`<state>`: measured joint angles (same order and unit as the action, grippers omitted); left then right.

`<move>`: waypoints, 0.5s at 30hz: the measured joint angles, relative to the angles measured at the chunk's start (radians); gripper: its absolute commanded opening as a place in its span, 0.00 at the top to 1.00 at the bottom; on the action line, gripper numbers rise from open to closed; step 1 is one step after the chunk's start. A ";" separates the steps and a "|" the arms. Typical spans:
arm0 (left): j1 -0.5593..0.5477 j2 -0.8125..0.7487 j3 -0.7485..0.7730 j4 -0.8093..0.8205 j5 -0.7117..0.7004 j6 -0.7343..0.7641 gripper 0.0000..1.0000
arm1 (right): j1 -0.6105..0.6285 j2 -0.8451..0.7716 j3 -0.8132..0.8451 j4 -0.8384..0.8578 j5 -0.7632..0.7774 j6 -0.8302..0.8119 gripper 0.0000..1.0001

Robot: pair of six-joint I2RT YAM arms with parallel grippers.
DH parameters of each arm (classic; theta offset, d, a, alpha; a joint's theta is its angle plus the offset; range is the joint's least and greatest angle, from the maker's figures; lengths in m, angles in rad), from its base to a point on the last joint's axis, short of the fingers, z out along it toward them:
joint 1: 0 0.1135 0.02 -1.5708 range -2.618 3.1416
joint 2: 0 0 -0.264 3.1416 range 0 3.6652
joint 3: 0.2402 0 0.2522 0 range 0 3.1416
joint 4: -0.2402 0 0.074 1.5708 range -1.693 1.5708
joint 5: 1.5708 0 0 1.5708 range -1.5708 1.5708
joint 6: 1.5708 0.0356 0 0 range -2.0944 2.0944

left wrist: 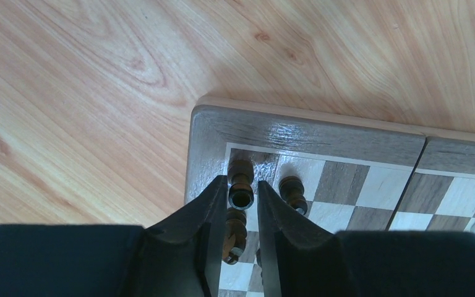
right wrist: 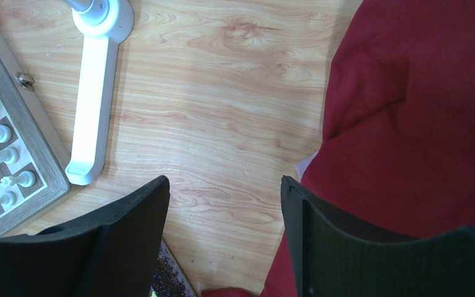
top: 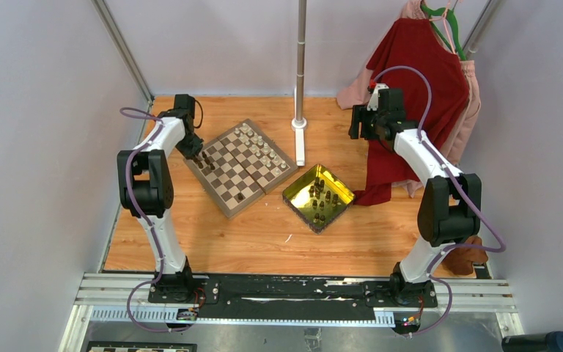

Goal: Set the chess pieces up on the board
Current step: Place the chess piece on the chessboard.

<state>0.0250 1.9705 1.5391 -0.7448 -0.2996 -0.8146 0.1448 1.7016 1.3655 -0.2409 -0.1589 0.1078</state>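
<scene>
The board (top: pixel 207 188) lies at the back left of the table. Cream-white chess pieces (top: pixel 260 147) line its far side. A few dark brown pieces stand near its left corner and one more (top: pixel 240 196) stands near its front edge. My left gripper (top: pixel 199 160) hovers over that corner. In the left wrist view its fingertips (left wrist: pixel 242 182) flank a dark piece (left wrist: pixel 241 193) that stands on the corner square, with thin gaps on both sides. Another dark piece (left wrist: pixel 292 192) stands just to the right. My right gripper (right wrist: pixel 224 180) hangs open over bare wood, holding nothing.
A shiny yellow tray (top: pixel 299 180) right of the board holds several dark pieces (top: pixel 321 198). A white pole base (top: pixel 300 139) stands behind it. Red clothing (top: pixel 410 88) hangs at the back right and drapes onto the table beside the right gripper.
</scene>
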 measured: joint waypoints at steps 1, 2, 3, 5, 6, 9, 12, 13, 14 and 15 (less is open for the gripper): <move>0.000 0.000 0.000 -0.002 0.000 0.001 0.65 | 0.000 0.000 0.000 0.000 0.000 0.000 0.30; 0.000 0.000 0.000 -0.003 0.000 0.004 0.63 | 0.000 0.000 0.000 0.000 0.000 0.000 0.30; 0.000 0.000 0.000 -0.005 0.000 0.005 0.62 | 0.001 0.000 0.000 0.000 0.000 0.000 0.30; 0.000 0.000 0.000 -0.009 0.000 0.008 0.60 | 0.001 0.000 0.000 0.000 -0.002 0.000 0.30; 0.000 0.000 0.000 -0.012 0.000 0.011 0.59 | 0.002 0.000 0.000 0.000 -0.003 0.000 0.30; 0.000 0.000 0.000 -0.014 -0.001 0.015 0.58 | 0.002 0.000 0.001 0.000 -0.007 0.000 0.30; 0.000 0.000 0.000 -0.016 -0.003 0.016 0.58 | 0.002 0.002 0.003 -0.002 -0.010 0.000 0.30; 0.000 0.000 0.000 -0.017 -0.005 0.016 0.58 | 0.002 0.002 0.004 -0.004 -0.010 0.000 0.30; 0.000 0.000 0.000 -0.018 -0.007 0.016 0.57 | 0.002 0.002 0.006 -0.005 -0.013 0.000 0.30; 0.000 0.000 0.000 -0.018 -0.011 0.016 0.58 | 0.002 0.002 0.008 -0.007 -0.014 0.000 0.30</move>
<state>0.0250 1.9701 1.5391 -0.7628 -0.3103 -0.7990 0.1467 1.7031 1.3731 -0.2478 -0.1730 0.1078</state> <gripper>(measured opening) 0.422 0.702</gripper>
